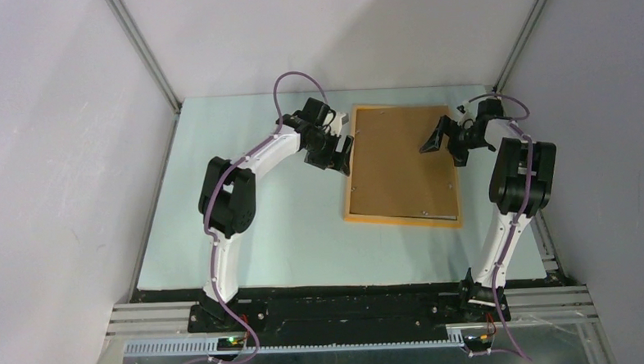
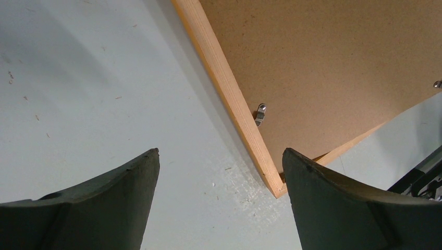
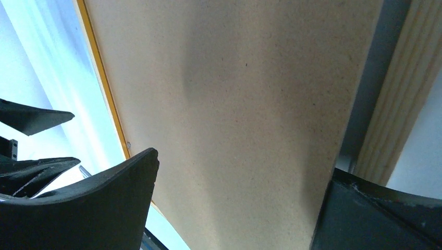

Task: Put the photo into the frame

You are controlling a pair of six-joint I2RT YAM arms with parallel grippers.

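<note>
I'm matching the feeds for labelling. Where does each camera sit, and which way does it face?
Top external: above and behind the arm bases, looking down at the table, the frame and its backing board; both arms show whole.
Left wrist: on the left arm, looking down past the left fingers at the frame's corner.
Right wrist: on the right arm, looking past the right fingers at the backing board.
Shared: all three show frame and backing board.
</note>
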